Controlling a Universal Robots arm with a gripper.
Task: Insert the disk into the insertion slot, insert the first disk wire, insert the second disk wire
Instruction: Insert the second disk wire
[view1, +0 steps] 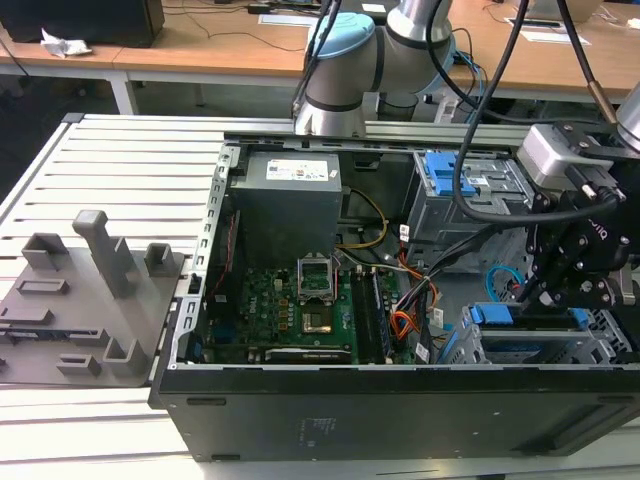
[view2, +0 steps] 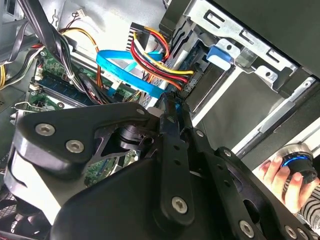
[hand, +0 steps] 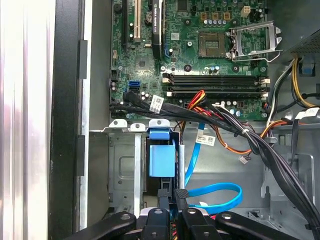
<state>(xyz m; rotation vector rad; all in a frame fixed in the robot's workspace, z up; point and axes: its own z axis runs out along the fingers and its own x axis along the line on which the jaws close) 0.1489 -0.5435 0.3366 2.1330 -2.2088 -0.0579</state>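
The disk (view1: 520, 316), in its blue caddy (hand: 162, 160), sits inside the insertion slot (hand: 122, 165), a low grey cage at the case's front corner. In the second wrist view the first disk wire (view2: 157, 62), a red and yellow bundle, runs to a dark plug seated against the disk's rear edge. My gripper (hand: 173, 197) hovers just behind the disk with its fingers shut on the dark plug of the second disk wire (hand: 215, 192). That flat blue cable (view2: 125, 75) loops away toward the motherboard. The gripper (view1: 528, 292) stands above the cage at the exterior view's right.
The motherboard (view1: 300, 310) and power supply (view1: 285, 195) occupy the open case. A taller bay with a blue latch (view1: 445, 175) stands behind the cage. Black cable bundles (hand: 235, 127) cross above the disk. A hand (view2: 277, 172) holds a device outside the case.
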